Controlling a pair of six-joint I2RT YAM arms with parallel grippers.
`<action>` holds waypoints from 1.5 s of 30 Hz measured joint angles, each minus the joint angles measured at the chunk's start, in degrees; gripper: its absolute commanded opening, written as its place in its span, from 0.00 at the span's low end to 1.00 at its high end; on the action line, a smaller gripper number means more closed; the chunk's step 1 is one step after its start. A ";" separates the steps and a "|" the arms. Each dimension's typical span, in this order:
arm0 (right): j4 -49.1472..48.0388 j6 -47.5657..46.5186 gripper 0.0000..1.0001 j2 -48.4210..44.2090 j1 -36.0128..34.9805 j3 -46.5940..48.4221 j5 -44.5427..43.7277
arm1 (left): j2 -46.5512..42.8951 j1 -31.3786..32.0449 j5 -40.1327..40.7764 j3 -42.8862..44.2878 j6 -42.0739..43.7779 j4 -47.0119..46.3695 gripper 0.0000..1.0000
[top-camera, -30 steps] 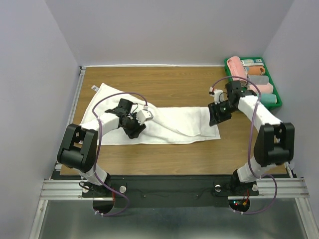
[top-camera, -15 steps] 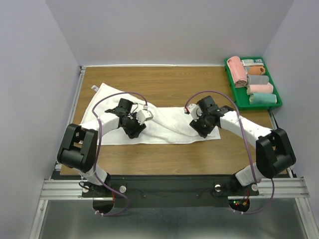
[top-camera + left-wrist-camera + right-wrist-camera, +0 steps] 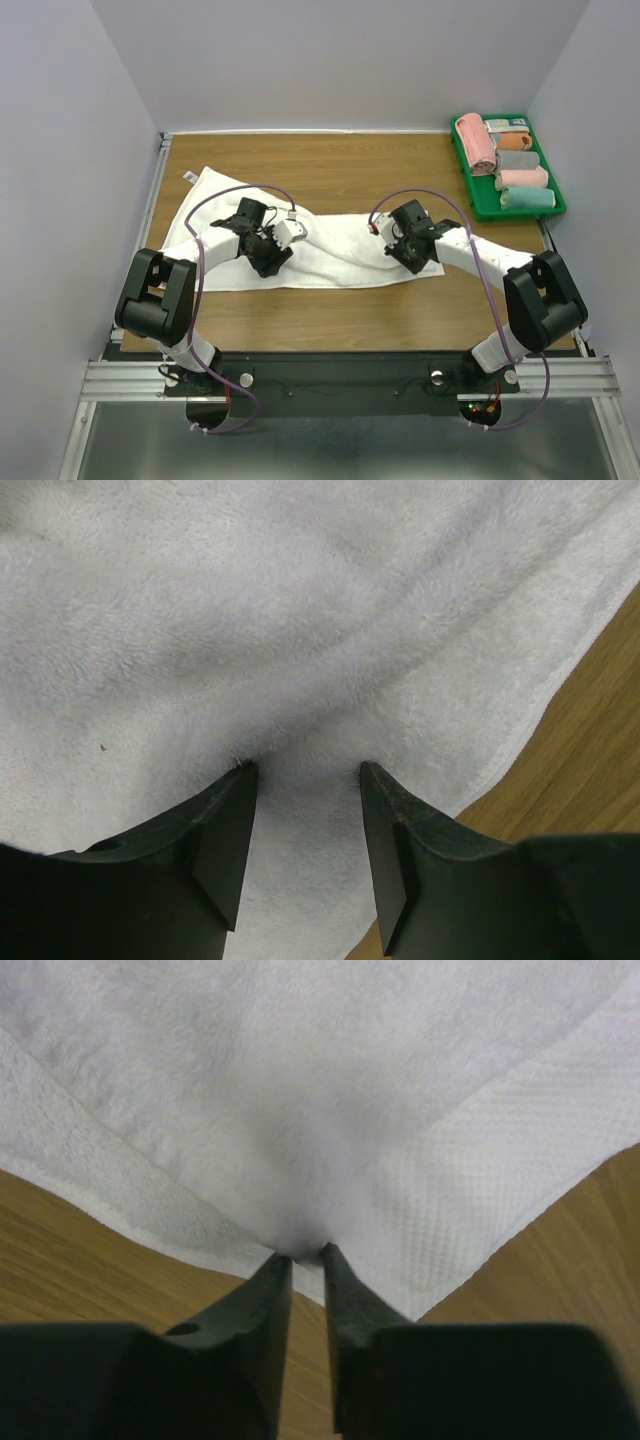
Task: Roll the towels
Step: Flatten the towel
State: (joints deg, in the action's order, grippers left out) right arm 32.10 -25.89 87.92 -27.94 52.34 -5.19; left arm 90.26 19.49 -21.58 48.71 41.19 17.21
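Count: 1 white towel [image 3: 340, 245] flat on the worktop [image 3: 330, 170], lying as a long strip from upper left to centre-right of the overhead frame, with a small label [image 3: 188, 177] at its upper-left corner. 1 green tray [image 3: 557, 192] at upper right holds the rolled towels [image 3: 523, 177]: I make out 5 (2 pink, 1 orange, 1 grey, 1 pale green), plus something at the far end I can't resolve. 2 arms, both mine. Left arm: elbow folded at lower left, forearm angled up-right, left tool [image 3: 305, 775] tip-down on the towel's left-centre. Its fingers [image 3: 225, 830] stand apart and press into the pile near the towel's edge, nothing clamped. Right arm: elbow at lower right, forearm reaching up-left, right tool [image 3: 308, 1255] at the towel's right end by the near hem. Its fingers [image 3: 262, 1310] are nearly together, pinching a pucker of white cloth at the tips. Wood shows on both sides of that corner.
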 measured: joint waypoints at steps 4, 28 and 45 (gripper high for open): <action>-1.29 0.20 0.01 0.04 -0.02 0.24 -2.71 | 0.07 0.00 0.61 -0.26 -0.22 -1.25 0.39; -4.81 -2.38 0.01 44.50 13.27 65.42 -10.36 | 0.50 0.04 0.55 -0.74 4.74 -3.04 0.01; 7.02 1.75 0.69 21.20 15.28 49.70 -0.42 | -3.52 -2.21 -9.11 8.83 1.38 14.58 0.48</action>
State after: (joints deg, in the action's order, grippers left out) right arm 39.11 -24.14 109.12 -12.67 102.04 -5.61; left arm 86.74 17.28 -30.70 57.54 42.57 31.79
